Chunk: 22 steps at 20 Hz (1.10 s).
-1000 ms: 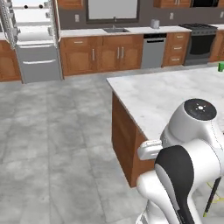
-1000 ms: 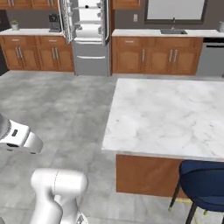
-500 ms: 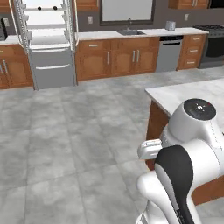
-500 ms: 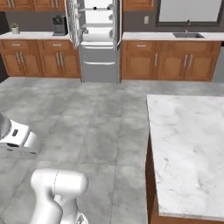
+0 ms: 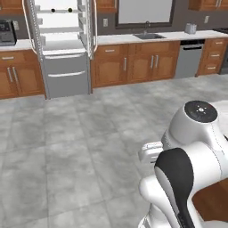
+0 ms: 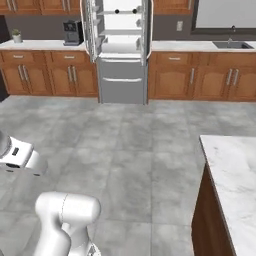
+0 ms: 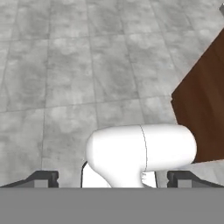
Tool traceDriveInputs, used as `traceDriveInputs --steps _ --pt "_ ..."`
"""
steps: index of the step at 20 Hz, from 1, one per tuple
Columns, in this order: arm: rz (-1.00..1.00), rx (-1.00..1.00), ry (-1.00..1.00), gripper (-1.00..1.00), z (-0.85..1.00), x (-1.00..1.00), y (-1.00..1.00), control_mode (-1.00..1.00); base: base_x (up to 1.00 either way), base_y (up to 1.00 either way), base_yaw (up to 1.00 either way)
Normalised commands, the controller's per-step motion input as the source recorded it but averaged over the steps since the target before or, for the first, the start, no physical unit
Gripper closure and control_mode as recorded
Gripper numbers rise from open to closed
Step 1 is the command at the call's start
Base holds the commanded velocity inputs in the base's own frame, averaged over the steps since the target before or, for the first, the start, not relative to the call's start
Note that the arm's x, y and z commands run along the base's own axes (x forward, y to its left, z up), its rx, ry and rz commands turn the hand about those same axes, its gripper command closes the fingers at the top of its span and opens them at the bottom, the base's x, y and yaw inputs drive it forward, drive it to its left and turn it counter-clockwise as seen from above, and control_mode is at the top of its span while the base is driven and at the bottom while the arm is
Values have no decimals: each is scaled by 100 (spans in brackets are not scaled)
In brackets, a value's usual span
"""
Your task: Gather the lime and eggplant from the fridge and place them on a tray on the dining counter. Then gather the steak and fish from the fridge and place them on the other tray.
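Standing open across the grey tiled floor (image 5: 80, 147), the fridge (image 5: 62, 49) has both upper doors swung wide, white shelves exposed, and two grey drawers closed below. On the top shelf two small dark items (image 5: 61, 10) sit side by side; they also appear in the right base view (image 6: 125, 10), but at this range they are too small to identify, and they may or may not be among the four foods wanted. Lime, eggplant, steak and fish cannot be individually made out. A corner of the dining counter (image 6: 235, 175), white marble over dark wood, lies at the right of the right base view, well apart from the fridge; neither tray can be placed from these views. The gripper (image 7: 112, 177) points down at bare floor, its two dark fingertips (image 7: 41, 178) standing at the far edges of the hand view, so the jaws are spread about as wide as they go and nothing lies between them. Judged from the layout, the fetching stage for the first pair is in hand, with the base facing the fridge and some floor to cover. The next move calls for closing up to the open doors, raising the arm toward the shelves, and confirming which item is which before any grasp.
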Motion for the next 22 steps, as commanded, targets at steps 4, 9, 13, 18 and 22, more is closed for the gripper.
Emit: traceDriveInputs --steps 4,9,13,18,22 --pt "0 0 0 -100 0 0 0 100 100 25 0" --pt "0 0 0 -100 0 0 0 100 100 17 -1" --pt "0 0 0 -100 0 0 0 100 100 27 -1" --pt "0 0 0 -100 0 0 0 100 100 46 -5" --pt "0 0 0 -100 0 0 0 100 100 50 -4"
